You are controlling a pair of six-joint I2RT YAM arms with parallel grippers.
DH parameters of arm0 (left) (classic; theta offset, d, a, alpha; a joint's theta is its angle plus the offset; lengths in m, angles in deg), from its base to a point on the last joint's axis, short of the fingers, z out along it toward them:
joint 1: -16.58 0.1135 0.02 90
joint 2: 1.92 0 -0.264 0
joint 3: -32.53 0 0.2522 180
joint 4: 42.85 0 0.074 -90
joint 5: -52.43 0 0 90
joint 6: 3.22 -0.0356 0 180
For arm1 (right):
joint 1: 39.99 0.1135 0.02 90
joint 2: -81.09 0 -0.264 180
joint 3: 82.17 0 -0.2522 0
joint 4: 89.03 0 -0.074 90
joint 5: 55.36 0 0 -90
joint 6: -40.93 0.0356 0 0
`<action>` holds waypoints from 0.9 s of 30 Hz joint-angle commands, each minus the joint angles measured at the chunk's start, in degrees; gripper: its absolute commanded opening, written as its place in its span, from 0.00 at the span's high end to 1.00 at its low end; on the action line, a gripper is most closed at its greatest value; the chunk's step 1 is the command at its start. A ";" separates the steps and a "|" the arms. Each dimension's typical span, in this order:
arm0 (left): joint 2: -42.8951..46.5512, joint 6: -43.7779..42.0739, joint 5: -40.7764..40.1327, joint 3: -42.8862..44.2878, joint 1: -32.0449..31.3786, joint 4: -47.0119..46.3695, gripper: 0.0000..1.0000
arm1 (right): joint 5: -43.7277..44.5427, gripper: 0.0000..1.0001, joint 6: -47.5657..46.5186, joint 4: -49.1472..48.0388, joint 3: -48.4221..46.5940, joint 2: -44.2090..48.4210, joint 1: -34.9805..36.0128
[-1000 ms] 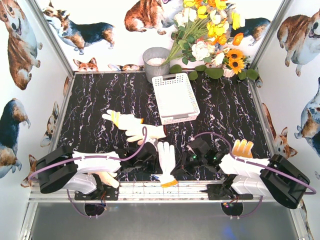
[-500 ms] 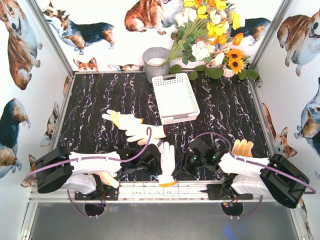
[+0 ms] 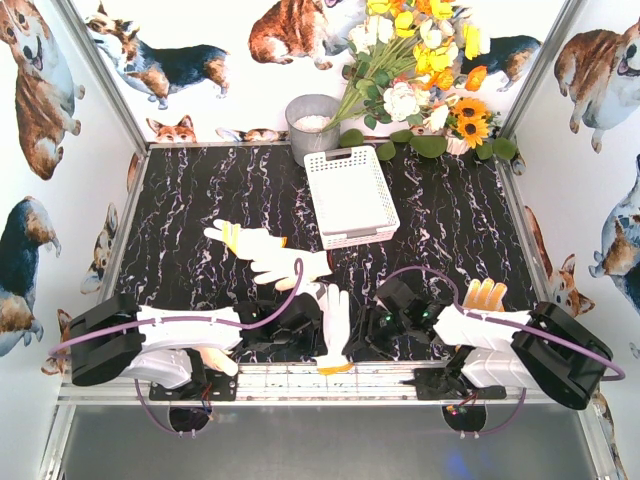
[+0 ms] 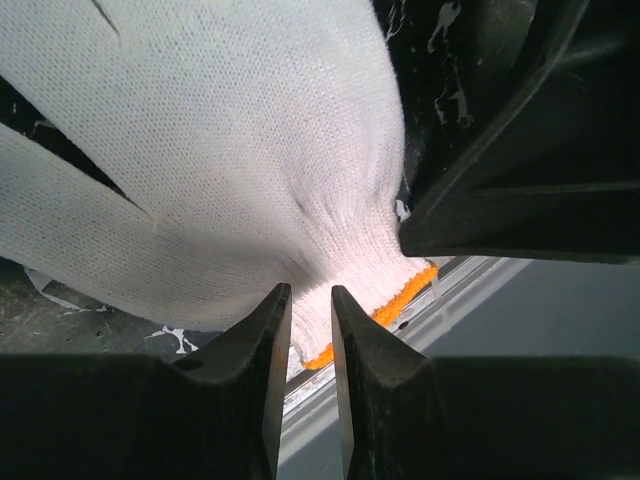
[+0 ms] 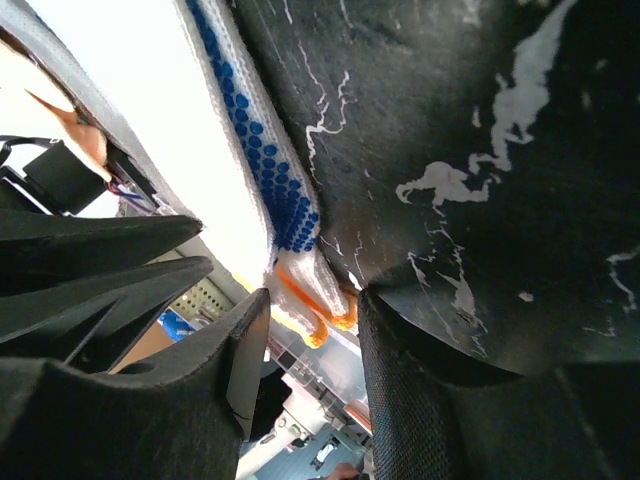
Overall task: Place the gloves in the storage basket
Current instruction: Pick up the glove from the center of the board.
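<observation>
From above, you see the white basket (image 3: 350,195) standing well back on the table (image 3: 200,190), just in front of the grey bucket (image 3: 312,125) and the flowers (image 3: 420,70). Two overlapping gloves (image 3: 265,255) lie left of centre, between the basket and the arms. The middle glove (image 3: 333,315) lies at the near edge with its fingers pointing away and its orange cuff at the rim. The left gripper (image 3: 305,318) and right gripper (image 3: 378,322) are on either side of it. A yellow glove (image 3: 485,296) shows behind your right arm.

In your left wrist view, the left gripper (image 4: 305,305) has its jaws drawn to a thin slit over the cuff end of the middle glove (image 4: 200,150). You cannot tell whether cloth is pinched.

In your right wrist view, the right gripper (image 5: 310,310) is released, jaws parted. The blue-dotted edge and orange cuff of the middle glove (image 5: 285,210) show in the gap.
</observation>
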 commanded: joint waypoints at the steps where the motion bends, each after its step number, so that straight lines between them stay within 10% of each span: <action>1: -1.84 1.53 0.89 -1.97 -0.64 -3.56 0.83 | -1.03 0.57 -0.51 -4.57 0.47 -1.70 0.78; 18: -2.24 4.47 -2.08 -3.91 -0.68 -0.86 0.84 | -2.87 0.53 0.32 -9.80 0.20 -6.83 2.49; 27: -1.93 5.95 -2.55 -4.34 -0.68 -1.35 0.84 | -4.07 0.67 0.99 -11.88 -0.66 -10.02 3.63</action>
